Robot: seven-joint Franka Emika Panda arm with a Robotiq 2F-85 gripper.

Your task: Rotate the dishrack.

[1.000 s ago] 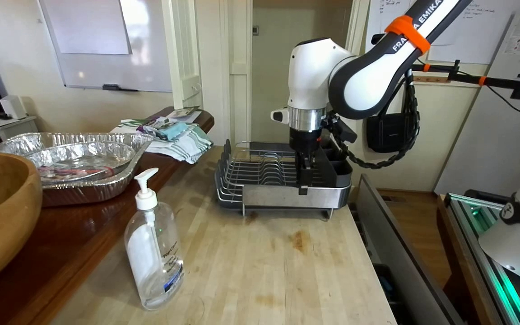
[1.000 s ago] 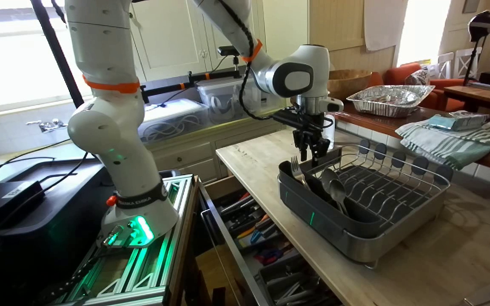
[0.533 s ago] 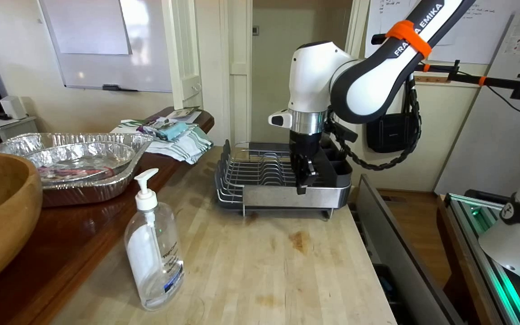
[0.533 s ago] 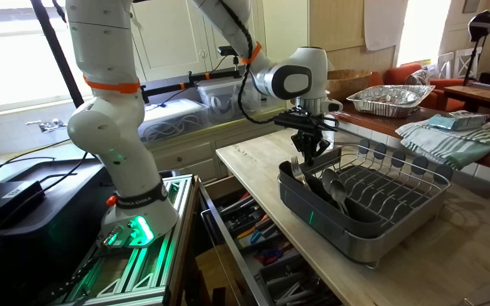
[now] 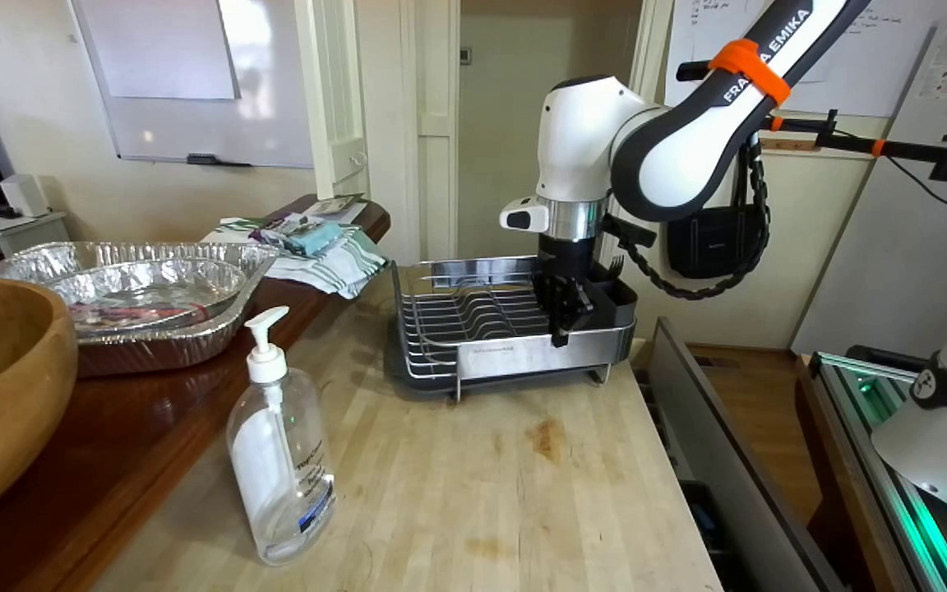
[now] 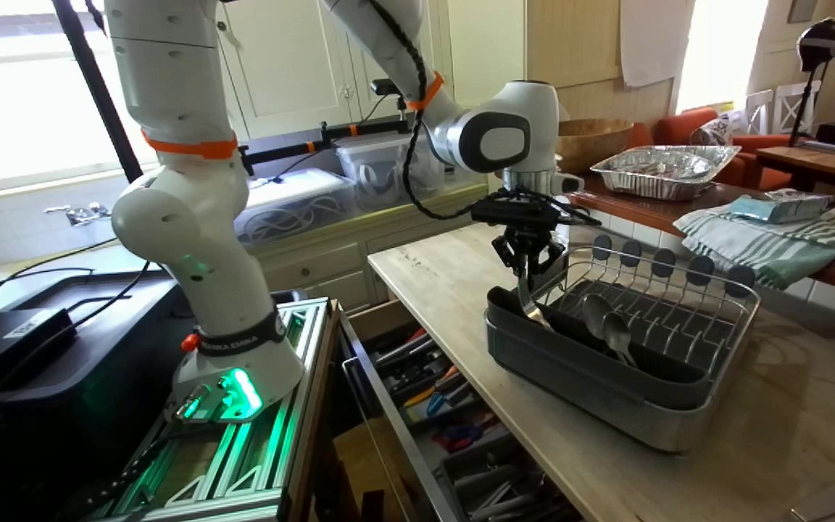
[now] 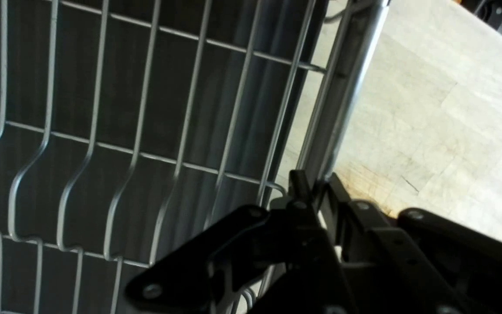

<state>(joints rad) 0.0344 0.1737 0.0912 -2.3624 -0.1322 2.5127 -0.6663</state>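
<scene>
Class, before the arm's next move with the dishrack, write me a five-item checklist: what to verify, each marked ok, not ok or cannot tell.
1. Gripper closed on the dishrack: ok; the dishrack's side panel sits between the fingers in the wrist view.
2. Soap bottle clear of the dishrack: ok; it stands apart on the counter.
3. Fork clear of the gripper: cannot tell; they overlap in an exterior view.
4. Drawer shut: not ok; it is open beside the counter.
5. All feet on the counter: cannot tell; those on the far side are hidden.
</scene>
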